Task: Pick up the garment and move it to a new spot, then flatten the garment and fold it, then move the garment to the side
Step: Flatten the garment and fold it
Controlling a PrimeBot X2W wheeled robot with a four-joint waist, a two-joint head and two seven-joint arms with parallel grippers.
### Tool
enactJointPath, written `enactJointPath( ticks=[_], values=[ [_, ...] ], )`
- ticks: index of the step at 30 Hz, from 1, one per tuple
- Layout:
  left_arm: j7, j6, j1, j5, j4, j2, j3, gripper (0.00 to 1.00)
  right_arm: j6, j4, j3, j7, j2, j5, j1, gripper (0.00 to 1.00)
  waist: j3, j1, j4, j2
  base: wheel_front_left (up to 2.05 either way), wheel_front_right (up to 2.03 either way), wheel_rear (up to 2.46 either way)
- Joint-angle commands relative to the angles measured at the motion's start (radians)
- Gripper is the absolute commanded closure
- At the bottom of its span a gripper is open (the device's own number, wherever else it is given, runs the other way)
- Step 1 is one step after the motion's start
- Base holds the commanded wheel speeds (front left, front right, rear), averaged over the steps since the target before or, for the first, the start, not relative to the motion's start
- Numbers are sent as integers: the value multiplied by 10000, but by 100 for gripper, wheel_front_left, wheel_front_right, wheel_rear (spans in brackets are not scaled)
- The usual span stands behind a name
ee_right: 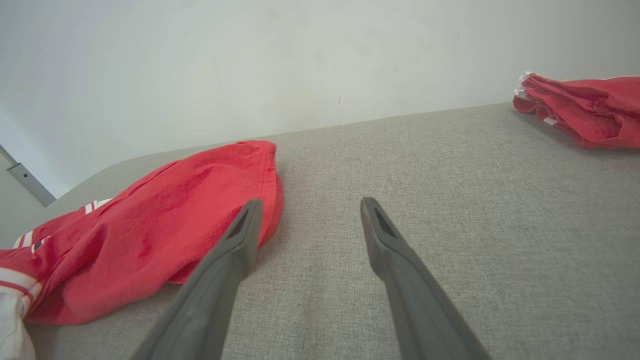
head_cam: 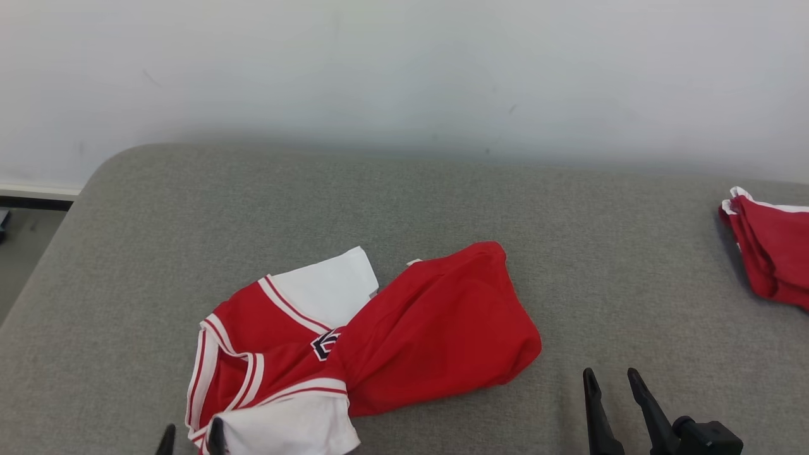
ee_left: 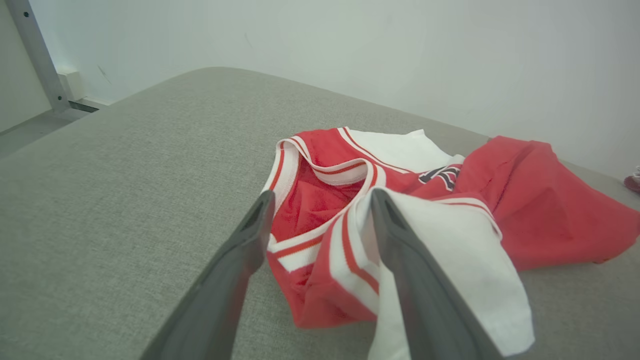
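Observation:
A red garment [head_cam: 436, 328] with white sleeves and striped trim lies crumpled on the grey padded surface [head_cam: 442, 202]. Its collar end faces the front left; the red body bunches toward the middle. In the left wrist view my left gripper [ee_left: 320, 200] stands open over the collar and near sleeve of the garment [ee_left: 400, 200], with cloth lying between and under its fingers, not pinched. In the head view the left gripper [head_cam: 191, 433] shows at the bottom edge by the white sleeve. My right gripper [head_cam: 610, 376] stands open and empty to the right of the garment [ee_right: 165, 220].
A second red garment [head_cam: 774, 253], folded with white trim, lies at the right edge of the surface and also shows as the folded garment [ee_right: 585, 107] in the right wrist view. A pale wall [head_cam: 404, 63] runs behind. The floor [head_cam: 25, 246] drops off at the left.

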Motion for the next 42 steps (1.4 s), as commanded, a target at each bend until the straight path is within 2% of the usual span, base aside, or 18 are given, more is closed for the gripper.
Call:
enactJointPath(
  ticks=[1, 7, 17, 27, 32, 33, 34, 42],
  values=[
    [-74, 11, -74, 14, -200, -34, 117, 0, -26, -5, 17, -17, 6, 37, -11, 0, -16, 0, 86, 0, 0, 0, 0],
    [-90, 297, -84, 601, -1312, -410, 903, 0, -26, 338, 262, -17, 2, -76, -337, 0, -78, 0, 234, 0, 0, 0, 0],
    [-95, 351, -58, 1098, -1206, -760, 1442, 0, -26, 1992, 832, -15, -36, -292, -1570, 0, -26, 0, 303, 0, 0, 0, 0],
    [-96, 447, -223, 885, -998, -795, 1213, 0, -26, 3990, 1324, -15, -384, 119, -2894, 0, 105, 0, 741, 0, 0, 0, 0],
    [-96, 550, -262, 765, -933, -793, 1000, 0, -27, 5487, 1834, -17, -512, 670, -3626, 0, 151, 0, 978, 0, 0, 0, 0],
    [-97, 574, -268, 739, -929, -793, 974, 0, -27, 5685, 1923, -18, -533, 807, -3737, 23, 145, 0, 1006, 0, 0, 0, 0],
    [-97, 591, -266, 736, -924, -794, 954, 0, -27, 5819, 1989, -17, -567, 925, -3824, 100, 133, 0, 1029, 0, 0, 0, 0],
    [-95, 741, -9, 566, -829, -797, 806, 0, -27, 5552, 2102, -17, -1194, 1143, -3903, 100, -44, 0, 721, 0, 0, 0, 0]
  ],
)
